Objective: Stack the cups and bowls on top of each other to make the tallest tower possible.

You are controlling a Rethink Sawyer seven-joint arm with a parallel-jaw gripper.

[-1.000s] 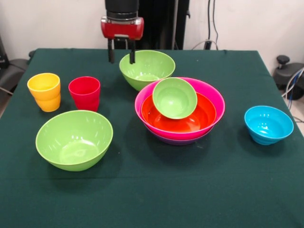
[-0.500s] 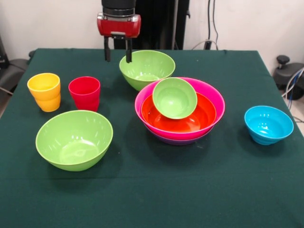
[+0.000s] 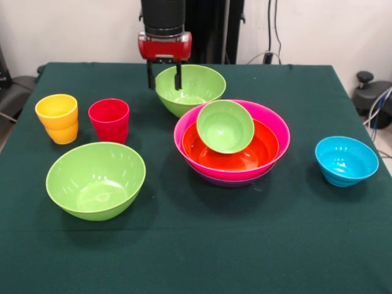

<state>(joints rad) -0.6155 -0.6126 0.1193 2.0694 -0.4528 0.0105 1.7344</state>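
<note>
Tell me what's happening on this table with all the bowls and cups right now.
A robot arm is building a tower from plastic bowls and cups. Its gripper is open, straddling the rim of a large green bowl at the back, apparently about to grasp it. The tower so far is a small green bowl tilted inside an orange bowl, inside a pink one, with purple underneath. Another large green bowl, a yellow cup, a red cup and a blue bowl remain loose.

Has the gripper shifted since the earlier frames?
Yes. The gripper moved rightward in the picture and now straddles the left rim of the far green bowl, fingers open.
</note>
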